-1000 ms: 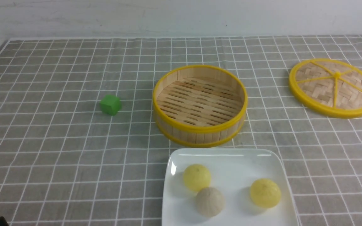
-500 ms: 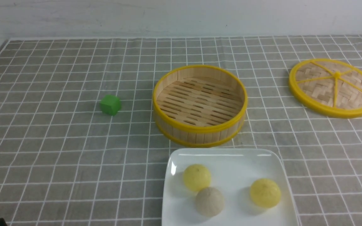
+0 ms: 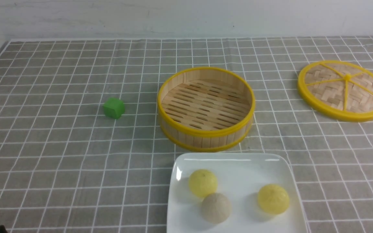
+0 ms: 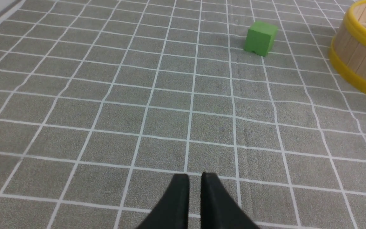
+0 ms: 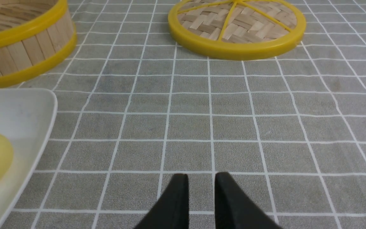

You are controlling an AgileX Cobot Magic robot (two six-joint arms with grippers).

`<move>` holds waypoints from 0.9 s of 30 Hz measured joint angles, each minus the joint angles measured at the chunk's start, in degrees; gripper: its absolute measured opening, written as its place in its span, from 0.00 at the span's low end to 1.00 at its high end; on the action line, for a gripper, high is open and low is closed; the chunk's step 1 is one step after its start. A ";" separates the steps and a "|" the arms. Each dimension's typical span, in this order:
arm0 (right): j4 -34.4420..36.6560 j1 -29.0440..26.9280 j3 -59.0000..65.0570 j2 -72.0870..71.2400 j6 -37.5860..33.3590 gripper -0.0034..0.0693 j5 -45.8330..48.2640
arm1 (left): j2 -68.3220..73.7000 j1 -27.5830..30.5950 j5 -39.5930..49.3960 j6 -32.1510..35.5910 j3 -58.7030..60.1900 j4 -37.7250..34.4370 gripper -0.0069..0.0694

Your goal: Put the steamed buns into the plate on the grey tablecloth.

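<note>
Nothing shifted, steamed buns (image 3: pixel 216 207) dome-up on plate (image 3: pixel 280 165), both fingers slightly apart, empty

The bench is wearing the grey tablecloth (image 3: pixel 60 155), which is carrying a green cube (image 3: pixel 114 108), an open bamboo steamer (image 3: pixel 206 108), its woven lid (image 3: pixel 344 90) lying well apart, and the white plate (image 3: pixel 238 165) sitting just beside the steamer.

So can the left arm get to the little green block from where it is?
Probably yes. Only bare grey tablecloth lies between the left gripper and the green block, which stands alone, apart from the steamer basket.
</note>
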 joint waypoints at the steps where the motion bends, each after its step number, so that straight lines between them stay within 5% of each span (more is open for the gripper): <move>1: 0.00 0.00 0.00 0.00 0.00 0.25 0.00 | 0.00 0.35 0.00 0.00 0.00 0.00 0.20; 8: 0.00 0.00 0.00 0.00 0.00 0.26 0.00 | 0.00 5.12 0.02 0.00 0.00 0.00 0.21; 27: 0.00 0.00 0.00 0.00 0.00 0.30 0.00 | 0.00 2.08 0.07 0.00 0.00 0.00 0.23</move>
